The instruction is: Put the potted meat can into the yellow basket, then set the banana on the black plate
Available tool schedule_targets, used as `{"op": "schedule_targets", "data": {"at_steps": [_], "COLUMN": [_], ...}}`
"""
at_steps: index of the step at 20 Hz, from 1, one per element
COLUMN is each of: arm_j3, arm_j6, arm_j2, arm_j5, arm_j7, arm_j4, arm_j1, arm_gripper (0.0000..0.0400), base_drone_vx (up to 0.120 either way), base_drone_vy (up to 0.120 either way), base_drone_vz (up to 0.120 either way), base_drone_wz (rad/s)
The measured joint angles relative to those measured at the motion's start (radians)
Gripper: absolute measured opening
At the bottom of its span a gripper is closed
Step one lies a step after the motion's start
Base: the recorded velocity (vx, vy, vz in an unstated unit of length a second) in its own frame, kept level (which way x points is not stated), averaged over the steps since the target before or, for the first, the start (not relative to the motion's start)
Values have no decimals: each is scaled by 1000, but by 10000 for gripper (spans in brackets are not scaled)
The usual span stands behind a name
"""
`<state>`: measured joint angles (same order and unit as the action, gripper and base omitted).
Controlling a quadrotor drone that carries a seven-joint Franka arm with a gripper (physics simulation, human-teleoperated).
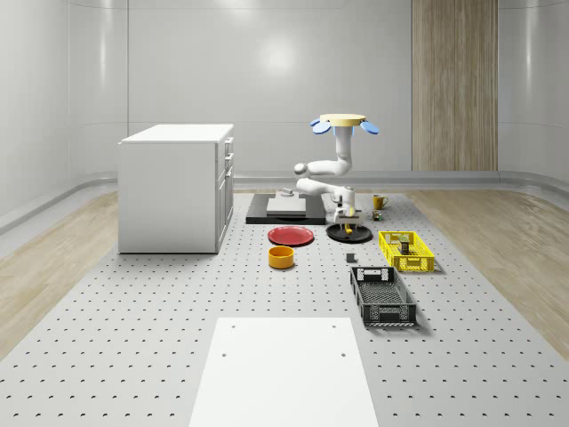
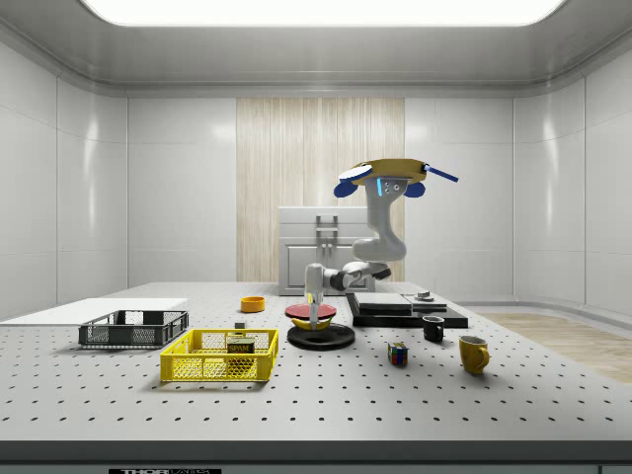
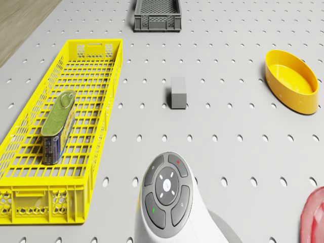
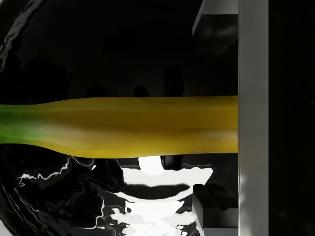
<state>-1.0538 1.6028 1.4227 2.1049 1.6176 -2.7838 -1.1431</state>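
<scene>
Over the black plate [image 1: 348, 234], the gripper [image 1: 345, 212] is seen pointing down with the banana [image 4: 128, 127] lying crosswise between the fingers [image 4: 253, 118]; the jaws appear open around the fruit just above the glossy plate surface. The drone [image 2: 383, 176] is observed hovering above and behind the plate, near the dark mat [image 1: 285, 210]. The meat can [image 3: 57, 126] is found standing upright inside the yellow basket [image 3: 30, 127]. A red plate [image 1: 291, 236] and an orange bowl [image 1: 281, 257] are noted nearby.
</scene>
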Motion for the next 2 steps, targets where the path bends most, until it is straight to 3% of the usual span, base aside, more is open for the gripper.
{"op": "schedule_targets", "data": {"at_steps": [2], "arm_j3": [-12], "arm_j6": [-7], "arm_j2": [0], "arm_j5": [-12], "arm_j7": [1], "arm_j4": [-6], "arm_j1": [3], "arm_gripper": [391], "base_drone_vx": [0], "base_drone_vy": [0], "base_drone_vz": [0], "base_drone_wz": [0]}}
